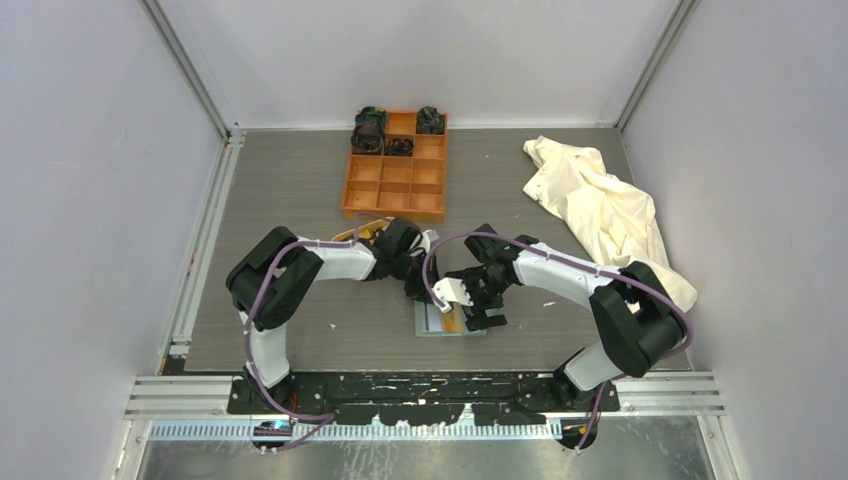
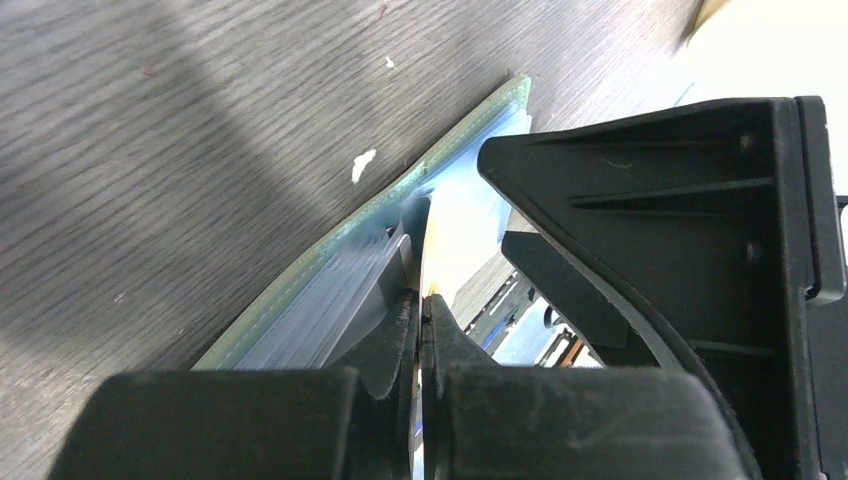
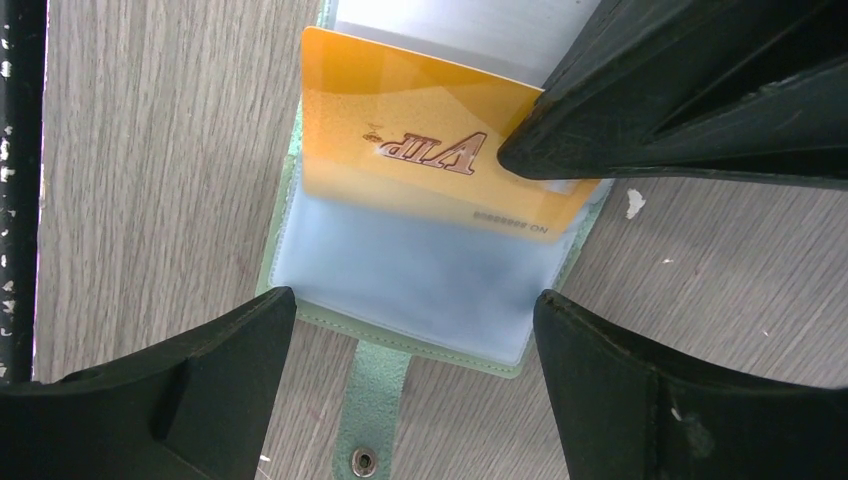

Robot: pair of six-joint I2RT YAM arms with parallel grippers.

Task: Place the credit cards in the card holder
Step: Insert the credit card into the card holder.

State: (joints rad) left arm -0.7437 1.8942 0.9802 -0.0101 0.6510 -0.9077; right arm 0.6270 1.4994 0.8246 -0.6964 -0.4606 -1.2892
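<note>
The card holder (image 3: 410, 270), sage green with pale plastic pockets, lies open on the table, its strap tab (image 3: 380, 400) pointing toward the right wrist camera. A gold credit card (image 3: 400, 150) marked VIP sits partly inside a pocket. My left gripper (image 2: 425, 300) is shut on that card's edge, and its fingers (image 3: 650, 110) come in from the upper right in the right wrist view. My right gripper (image 3: 415, 300) is open, one finger on each side of the holder's near edge, with that end of it between them. From above, both grippers (image 1: 415, 285) (image 1: 478, 310) meet over the holder (image 1: 430, 325).
An orange compartment box (image 1: 396, 165) with dark items in its back cells stands at the far centre. A cream cloth (image 1: 600, 205) lies crumpled at the right. A tan tray (image 1: 362, 232) peeks out behind the left arm.
</note>
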